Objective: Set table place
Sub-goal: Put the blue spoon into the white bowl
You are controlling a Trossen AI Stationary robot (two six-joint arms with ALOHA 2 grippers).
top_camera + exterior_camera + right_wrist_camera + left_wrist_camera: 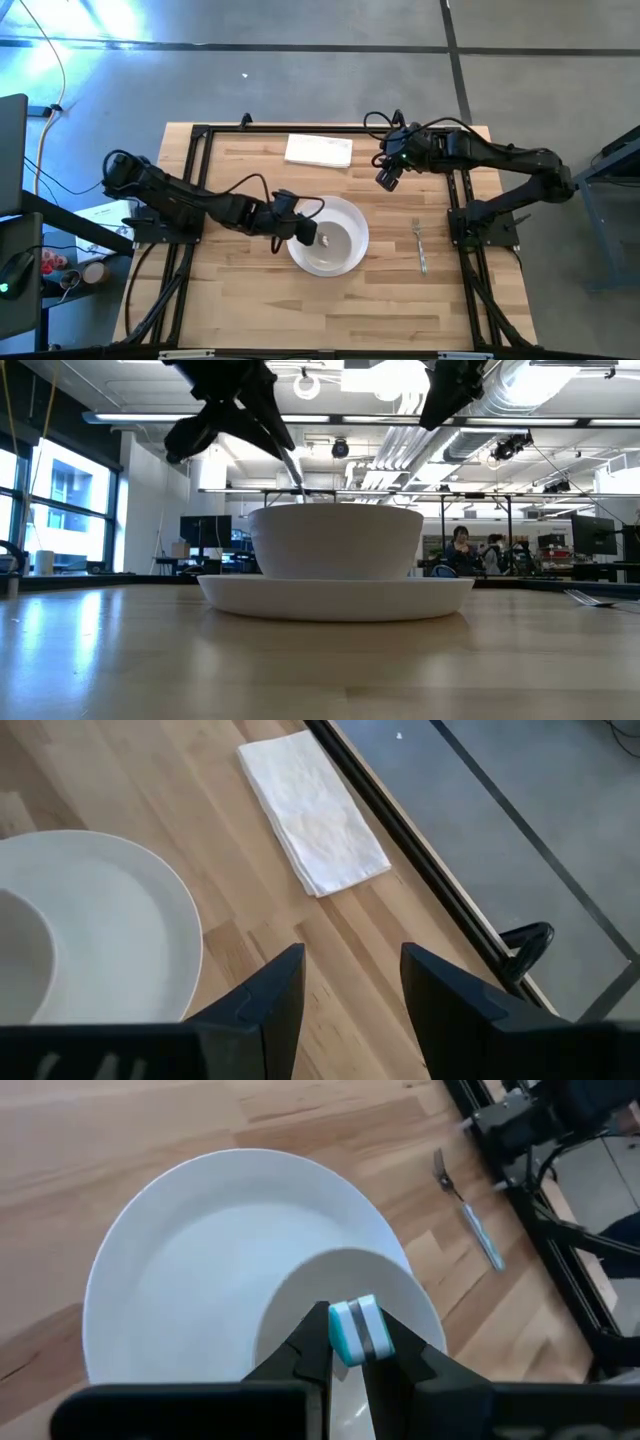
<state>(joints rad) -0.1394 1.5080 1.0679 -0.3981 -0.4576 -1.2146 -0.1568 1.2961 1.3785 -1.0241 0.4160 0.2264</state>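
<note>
The left gripper [305, 233] hangs over the bowl [335, 238], fingers pinched on a spoon [355, 1330] by its blue-and-grey handle end, the shaft pointing down into the bowl. The bowl sits on the plate [352, 216], mid-table [240, 300]. The fork [421, 245] lies right of the plate. The right gripper [388, 178] waits with fingers apart near a napkin [319, 150].

Released here, the spoon would likely drop into the bowl, not beside the plate. The spoon's head is hidden.
</note>
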